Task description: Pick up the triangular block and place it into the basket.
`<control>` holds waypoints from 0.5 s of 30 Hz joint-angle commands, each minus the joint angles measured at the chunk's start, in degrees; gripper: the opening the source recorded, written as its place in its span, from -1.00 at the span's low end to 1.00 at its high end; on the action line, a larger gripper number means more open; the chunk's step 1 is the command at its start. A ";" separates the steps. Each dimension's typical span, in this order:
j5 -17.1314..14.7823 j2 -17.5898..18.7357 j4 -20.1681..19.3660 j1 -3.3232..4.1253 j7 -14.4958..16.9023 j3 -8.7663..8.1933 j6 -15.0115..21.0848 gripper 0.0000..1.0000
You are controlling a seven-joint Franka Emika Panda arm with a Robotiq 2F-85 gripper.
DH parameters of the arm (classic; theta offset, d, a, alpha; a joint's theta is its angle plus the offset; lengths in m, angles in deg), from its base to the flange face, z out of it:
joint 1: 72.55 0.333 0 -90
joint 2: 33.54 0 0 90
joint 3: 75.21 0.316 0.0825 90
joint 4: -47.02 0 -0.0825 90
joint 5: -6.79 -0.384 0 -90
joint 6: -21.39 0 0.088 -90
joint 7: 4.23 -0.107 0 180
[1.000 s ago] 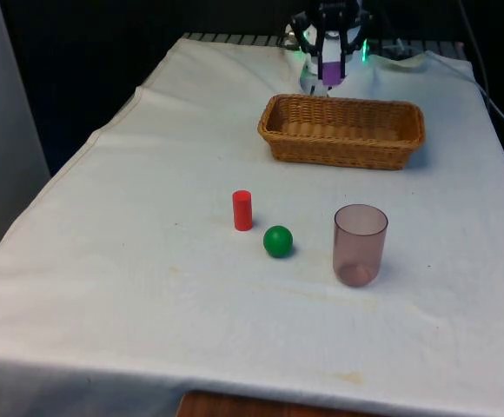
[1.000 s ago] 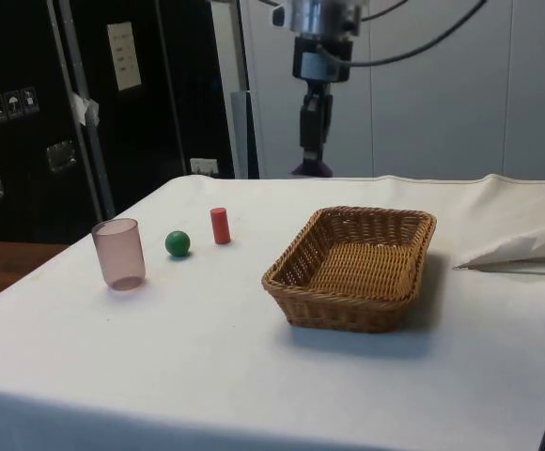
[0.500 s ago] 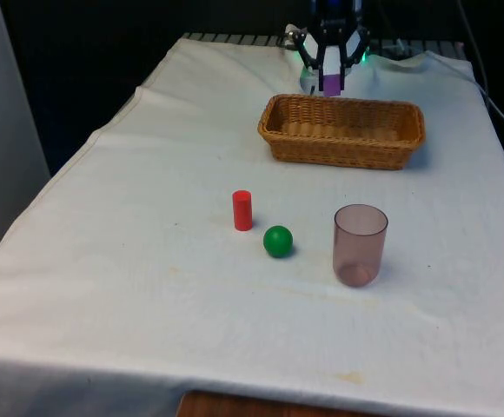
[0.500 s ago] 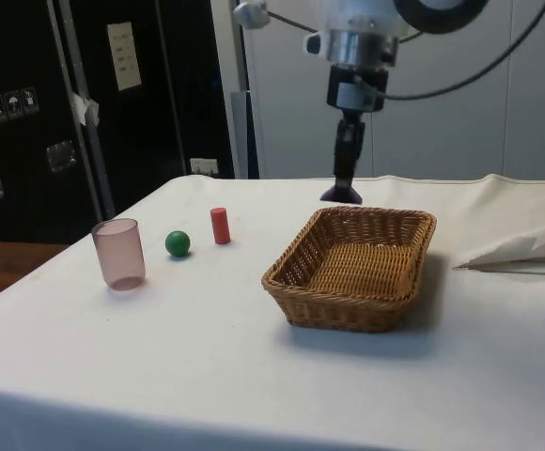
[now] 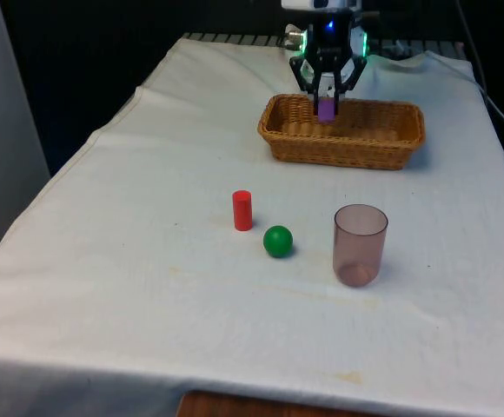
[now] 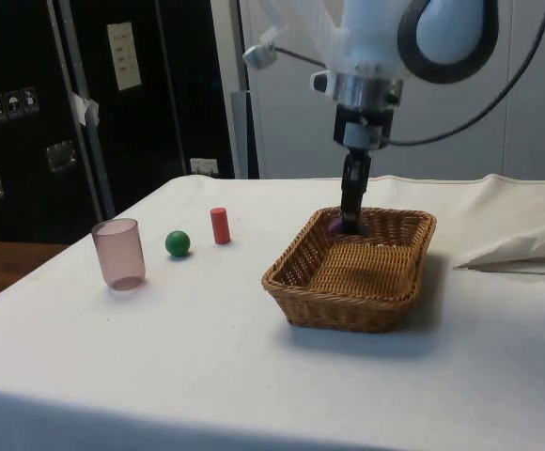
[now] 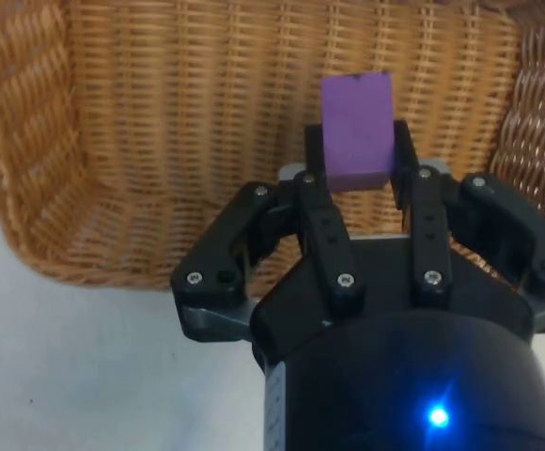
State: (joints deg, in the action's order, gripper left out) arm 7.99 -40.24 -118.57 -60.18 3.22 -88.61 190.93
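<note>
Purple block (image 7: 355,132) clamped between fingers (image 7: 407,160), inside wicker basket (image 5: 406,135)

No legible text. Pale paper notice (image 6: 123,55) and small white symbol stickers (image 6: 5,104) on dark cabinet, side view upper left: unreadable.

White arm (image 6: 376,38) reaching straight down, black hand (image 7: 357,160) pointing downward, fingers (image 7: 321,230) clamped on a held piece

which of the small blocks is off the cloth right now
The purple block, clamped in the gripper over the basket. The red cylinder and green ball sit on the cloth.
</note>
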 commanded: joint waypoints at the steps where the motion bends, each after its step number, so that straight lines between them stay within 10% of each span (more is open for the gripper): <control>1: -1.15 0.97 0.11 0.74 0.11 0.00 1.15 -0.33; 15: -0.17 7.39 -0.29 0.29 -0.74 0.11 6.13 -0.33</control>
State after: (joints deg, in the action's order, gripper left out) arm 7.99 -33.02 -118.57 -59.95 2.64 -88.56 195.97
